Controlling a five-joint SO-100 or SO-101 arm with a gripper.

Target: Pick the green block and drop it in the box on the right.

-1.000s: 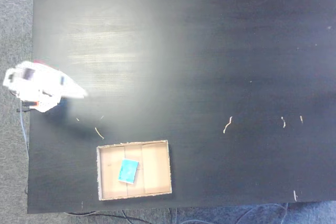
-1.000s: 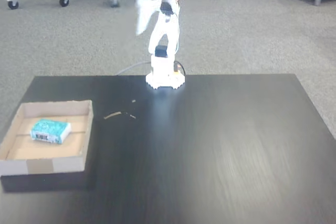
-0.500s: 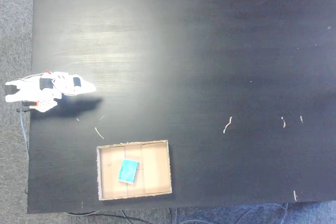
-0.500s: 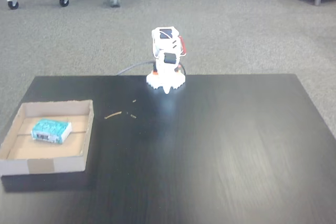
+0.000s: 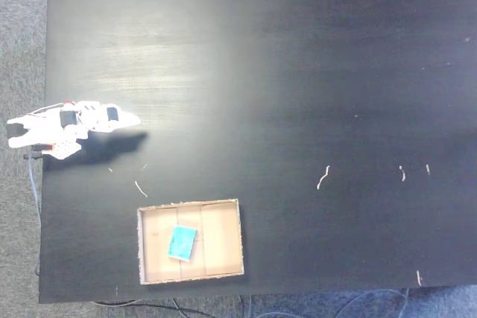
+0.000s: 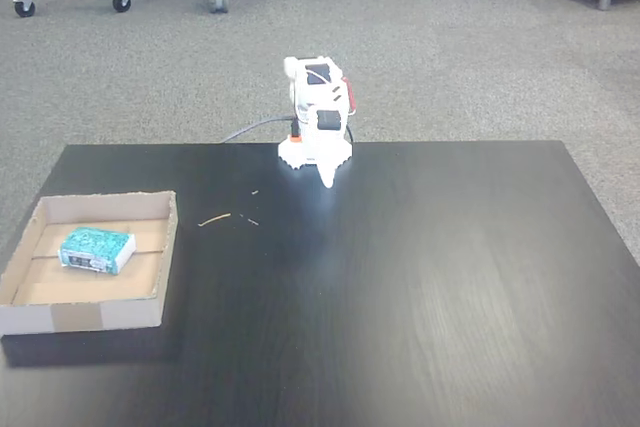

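A black table bears scattered pale scraps; grey carpet surrounds it.

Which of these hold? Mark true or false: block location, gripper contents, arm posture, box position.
1. The small teal-green block lies inside the shallow tan cardboard box. True.
2. The white gripper holds the block. False: it carries nothing and sits far from the box.
3. The arm is folded low near its base at the black table edge. True.
4. In the fixed view from above, the box sits at the table's upper right corner. False: it sits near the lower edge, left of centre.
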